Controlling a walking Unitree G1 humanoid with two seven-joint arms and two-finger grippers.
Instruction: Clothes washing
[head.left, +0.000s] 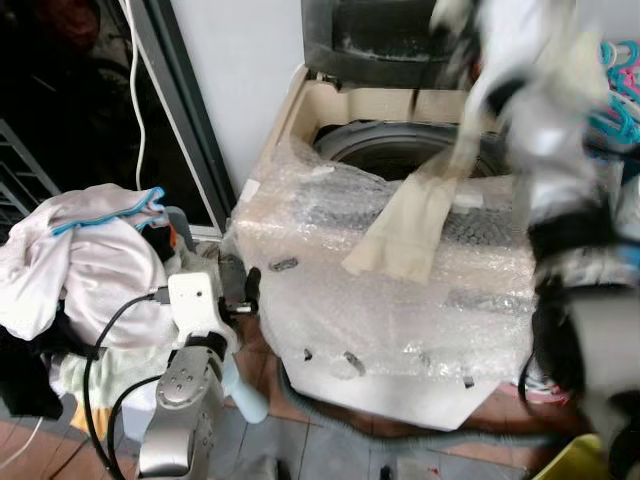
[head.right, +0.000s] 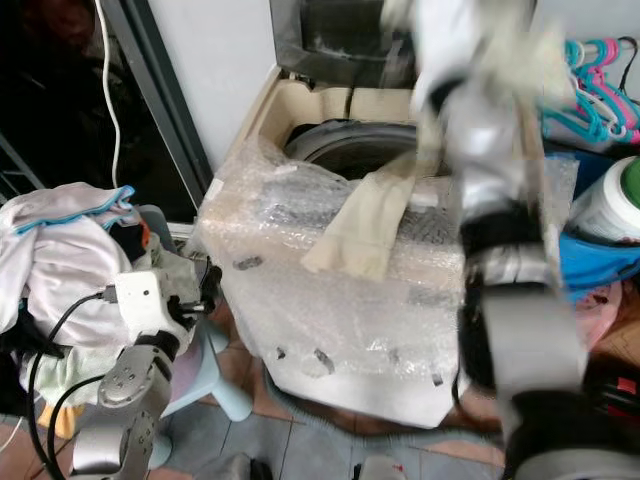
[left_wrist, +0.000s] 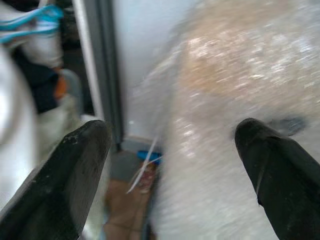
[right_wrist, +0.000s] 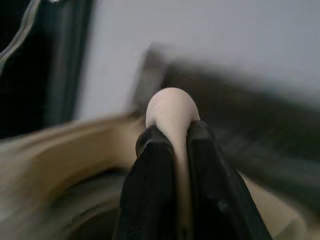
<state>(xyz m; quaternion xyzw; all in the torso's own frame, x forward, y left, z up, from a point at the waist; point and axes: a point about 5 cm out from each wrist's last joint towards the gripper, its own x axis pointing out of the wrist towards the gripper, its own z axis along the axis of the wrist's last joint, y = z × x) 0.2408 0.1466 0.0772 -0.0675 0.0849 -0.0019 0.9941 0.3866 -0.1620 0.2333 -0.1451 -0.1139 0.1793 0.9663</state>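
1 washing machine (head.left: 400, 290), 1 beige garment (head.left: 410, 225), 1 clothes pile (head.left: 85, 260), 2 grippers: left gripper (left_wrist: 172, 150), right gripper (right_wrist: 172, 145).

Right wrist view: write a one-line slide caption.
Right gripper pinching a fold of beige cloth above the washing machine.

The robot's right arm is raised high and reaches forward, blurred in the head views. Its right gripper (right_wrist: 172, 137) has both black fingers pressed together on a fold of cream cloth (right_wrist: 171, 111). The left arm is bent low at the robot's left side, and the left gripper (left_wrist: 172, 150) has its fingers spread wide apart.
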